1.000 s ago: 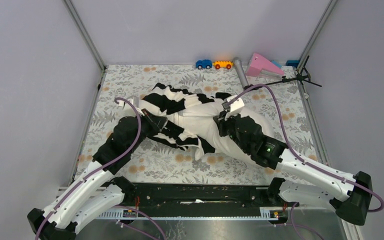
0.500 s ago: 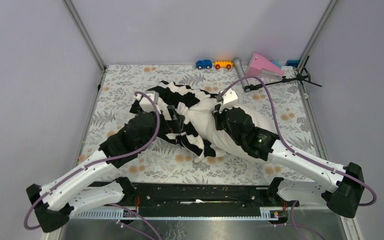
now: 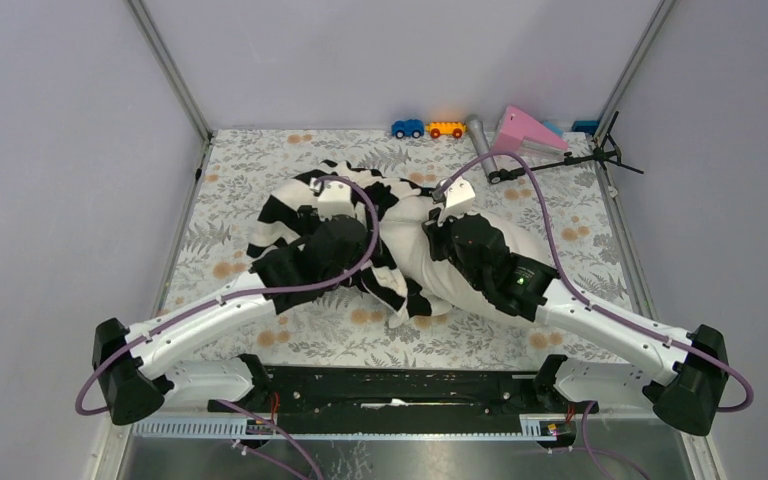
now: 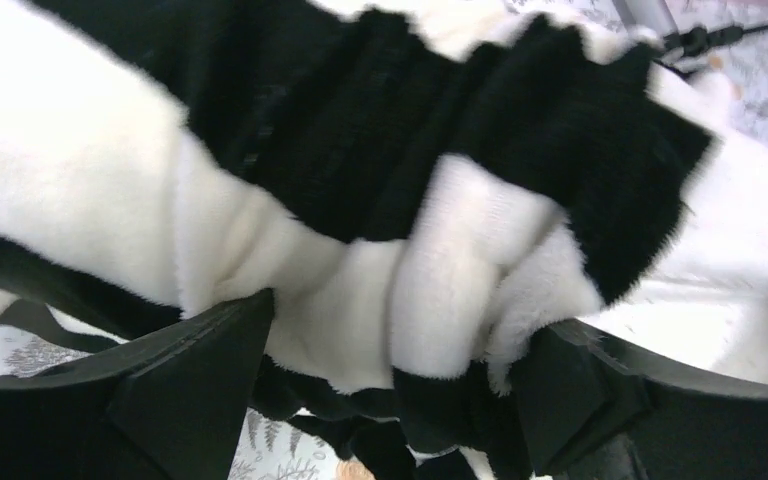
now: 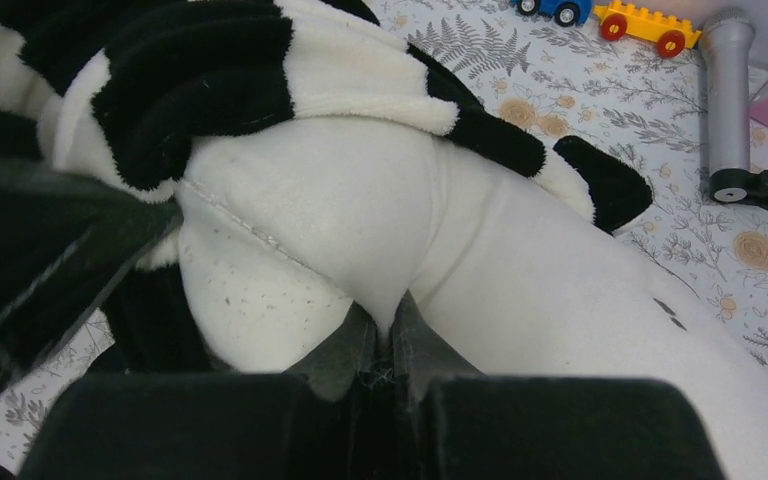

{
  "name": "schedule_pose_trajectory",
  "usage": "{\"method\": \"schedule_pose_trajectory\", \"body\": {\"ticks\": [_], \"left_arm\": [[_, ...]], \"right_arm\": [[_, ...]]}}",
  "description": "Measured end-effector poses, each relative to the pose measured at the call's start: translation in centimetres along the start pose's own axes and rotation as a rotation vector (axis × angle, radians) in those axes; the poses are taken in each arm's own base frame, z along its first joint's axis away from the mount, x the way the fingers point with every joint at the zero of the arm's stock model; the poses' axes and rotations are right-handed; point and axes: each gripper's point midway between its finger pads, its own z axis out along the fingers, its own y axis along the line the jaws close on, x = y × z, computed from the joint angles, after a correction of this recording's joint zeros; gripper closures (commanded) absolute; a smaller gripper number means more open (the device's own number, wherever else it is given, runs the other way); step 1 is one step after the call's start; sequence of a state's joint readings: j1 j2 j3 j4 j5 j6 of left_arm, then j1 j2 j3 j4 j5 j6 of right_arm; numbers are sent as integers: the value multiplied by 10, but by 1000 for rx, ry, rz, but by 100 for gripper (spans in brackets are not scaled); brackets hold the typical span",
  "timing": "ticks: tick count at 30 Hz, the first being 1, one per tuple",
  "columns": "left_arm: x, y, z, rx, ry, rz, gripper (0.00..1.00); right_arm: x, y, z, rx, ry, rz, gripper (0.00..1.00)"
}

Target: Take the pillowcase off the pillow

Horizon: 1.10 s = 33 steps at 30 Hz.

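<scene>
The black-and-white striped pillowcase lies bunched over the left end of the cream pillow in the middle of the table. My left gripper is open, fingers wide apart, with thick folds of the pillowcase lying between them. In the top view the left gripper sits over the striped folds. My right gripper is shut on a pinched ridge of the pillow, just right of the pillowcase's edge. From above, the right gripper rests on the bare pillow.
A flowered cloth covers the table. Along the back edge stand a blue toy car, an orange toy car, a grey cylinder, a pink wedge and a black stand. Metal frame posts rise at both back corners.
My left gripper has opened and its arm has swung right, over the bunched pillowcase. The right gripper shifted slightly towards the back and stays shut on the pillow.
</scene>
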<state>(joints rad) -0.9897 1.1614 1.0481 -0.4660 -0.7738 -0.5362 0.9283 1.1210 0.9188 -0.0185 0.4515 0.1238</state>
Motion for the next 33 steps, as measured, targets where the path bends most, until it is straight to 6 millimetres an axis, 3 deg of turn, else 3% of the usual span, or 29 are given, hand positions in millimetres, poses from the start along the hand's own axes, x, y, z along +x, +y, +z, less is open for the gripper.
{"method": "schedule_pose_trajectory", "body": {"ticks": [7,12,18,22,25,27,29,30,32,33], "left_arm": [[14,45,37,21,-2,-314,57],[26,62,30,138,-12,-545,100],[2,55,-2,288,-74,-620,100],[-7,56,-11,300,-39,-565,100],[-35,60,-16,264,-30,-517,100],[-62,59,-22,260,-27,-482,100],[-78,52,-28,283,-8,-447,100],[-81,48,-30,302,18,-429,100],[-80,39,-32,339,71,-403,100],[-77,36,-32,353,93,-396,100]], "right_arm": [[0,-4,-9,1,-18,41,100],[9,-11,-23,5,-32,92,100],[-1,-33,-41,13,-70,162,99],[-8,-23,-42,-42,42,121,100],[-29,-15,-29,-51,113,92,98],[-37,-13,-19,-48,132,89,92],[-32,-14,-13,-56,162,96,84],[-26,-15,-11,-65,190,101,75],[-19,-15,-4,-71,239,106,36],[-16,-16,1,-70,261,105,23]]}}
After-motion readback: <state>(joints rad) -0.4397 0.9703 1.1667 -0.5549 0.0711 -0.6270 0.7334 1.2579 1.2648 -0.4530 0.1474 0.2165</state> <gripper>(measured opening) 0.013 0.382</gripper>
